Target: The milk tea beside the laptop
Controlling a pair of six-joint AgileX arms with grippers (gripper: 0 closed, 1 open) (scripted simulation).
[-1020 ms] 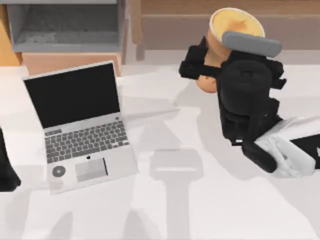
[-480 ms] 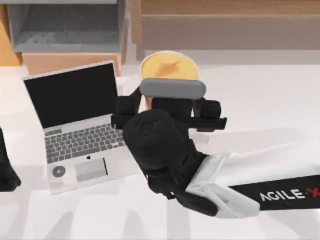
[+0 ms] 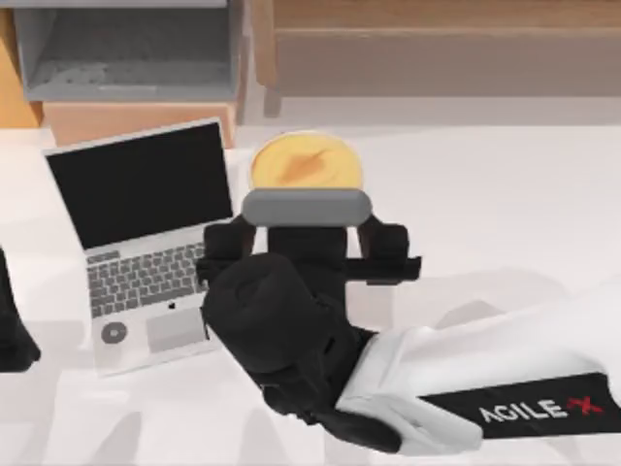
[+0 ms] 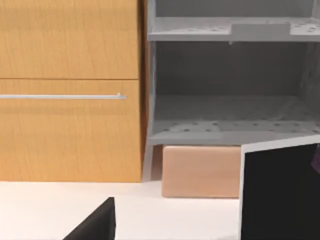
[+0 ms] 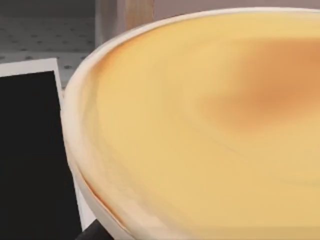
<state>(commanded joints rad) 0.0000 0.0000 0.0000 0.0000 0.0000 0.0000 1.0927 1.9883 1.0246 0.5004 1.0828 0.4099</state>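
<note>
Top view, read from 9 o'clock to 3 o'clock. At the 9 o'clock edge of the white surface (image 3: 505, 194) sits the parked left arm (image 3: 12, 330), visible as a dark mass; its claw's opening cannot be told. Just inboard stands the laptop (image 3: 160, 243), lid raised, black screen facing the camera, grey keyboard below it, pale trackpad and a small round grey sticker (image 3: 114, 333) at its front corner. In the left wrist view the screen's edge (image 4: 280, 195) appears before a grey open shelf unit (image 4: 230, 100), a wood-grain drawer cabinet (image 4: 70, 90) with a thin metal handle, and a tan block (image 4: 200, 171) at the shelf's foot.

Immediately to the 3 o'clock side of the laptop's screen, near but apart from it, stands the milk tea (image 3: 306, 165), its round yellow-orange top showing. The right claw (image 3: 306, 254) lies at the cup's 6 o'clock side, its black fingers (image 3: 221, 254) spread to either flank of the cup body; it appears to be gripping the cup, though the contact itself is hidden beneath the grey wrist bar. The white right arm (image 3: 485, 388) trails toward 4 o'clock. In the right wrist view the cup's top (image 5: 210, 125) looms close, with the laptop screen (image 5: 30, 160) beside it.
</note>
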